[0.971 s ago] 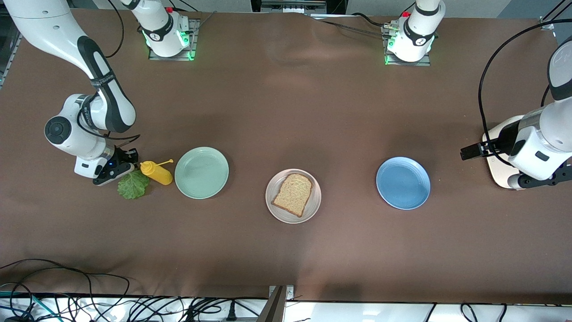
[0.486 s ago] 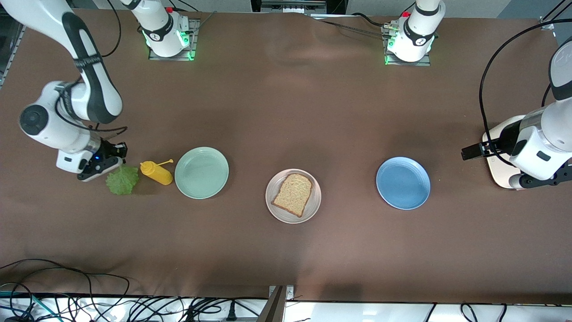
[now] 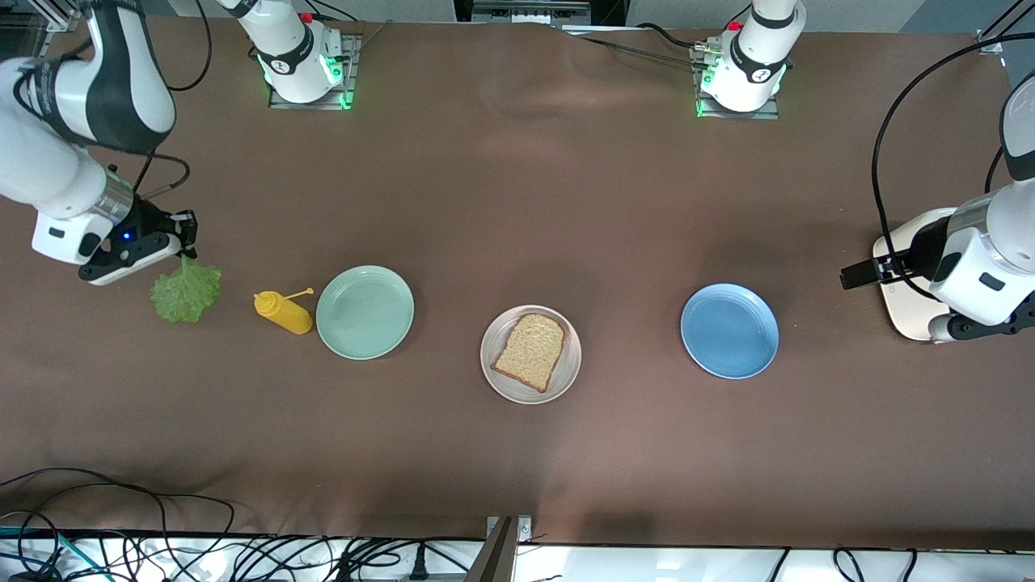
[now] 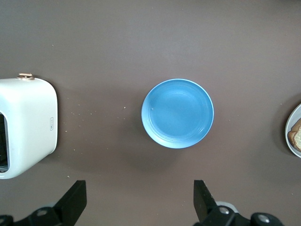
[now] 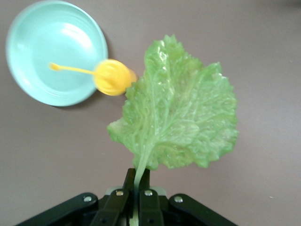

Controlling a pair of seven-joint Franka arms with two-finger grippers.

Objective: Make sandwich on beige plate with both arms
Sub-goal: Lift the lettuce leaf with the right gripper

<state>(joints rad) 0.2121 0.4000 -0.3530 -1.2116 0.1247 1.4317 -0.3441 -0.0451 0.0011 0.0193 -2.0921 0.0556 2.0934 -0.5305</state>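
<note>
lettuce, the ruffled green leaf [image 5: 181,106], is pinched by its thin stem in our right tool [image 5: 136,188]; we reckon it could slip. left tool [image 4: 138,200] waits wide over the worktop.

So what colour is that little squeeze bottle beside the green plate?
Yellow: the squeeze bottle shows best in the front view.

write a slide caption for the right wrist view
Right gripper shut on ruffled green lettuce leaf's stem, above the brown table.

beige plate [image 4: 295,136] cut off at left wrist view's edge, white appliance [image 3: 901,284] perhaps half hidden under left arm
</note>
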